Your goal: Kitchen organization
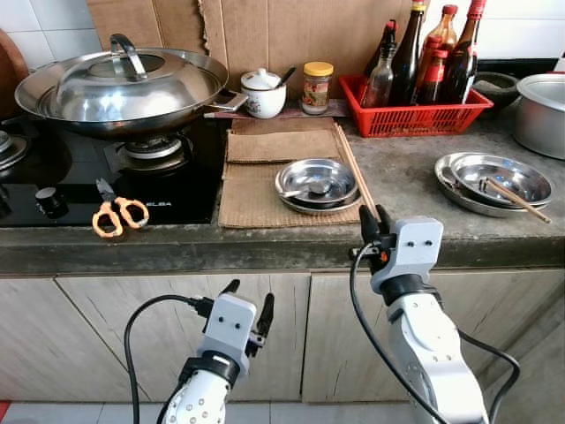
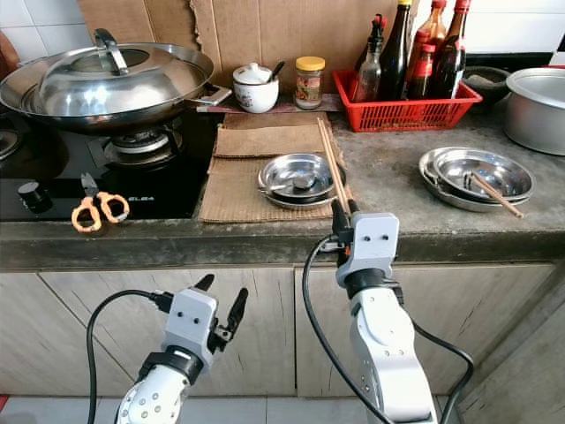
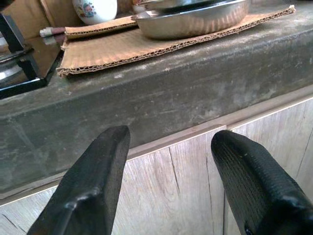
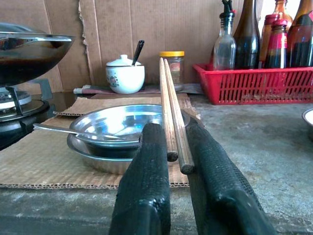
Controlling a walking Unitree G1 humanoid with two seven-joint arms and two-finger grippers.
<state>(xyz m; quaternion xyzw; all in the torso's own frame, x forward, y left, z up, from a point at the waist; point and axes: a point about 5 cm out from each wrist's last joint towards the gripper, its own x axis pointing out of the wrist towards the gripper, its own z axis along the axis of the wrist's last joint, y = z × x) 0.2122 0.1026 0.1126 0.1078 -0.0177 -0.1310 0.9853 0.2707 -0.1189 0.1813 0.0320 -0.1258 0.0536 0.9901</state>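
**Chopsticks pinched at the desk's front edge**

My right end effector sits at the front edge of the desk, its two black fingers clenched on the near tips of a pair of wooden chopsticks. The sticks run away from me along the right edge of the corrugated cardboard mat, just beside the stacked steel dishes with a spoon lying in the upper one. My left end effector is about level with the desk top, just in front of its front edge, fingers spread and grasping nothing.

I judge the chopsticks light, stiff and thin. Held only at their very ends, as now, they have a long free length to lever and swing, and the two sticks could scissor apart or roll between the pads. A hold nearer their middle would carry them more steadily, but the dishes crowd that side, so I'd keep the lift slow and level.

Further along, a second stack of steel dishes near the desk's right edge carries another pair of chopsticks. Orange-handled scissors lie on the black hob, a lidded wok on its burner, and a red basket of bottles stands at the back edge.
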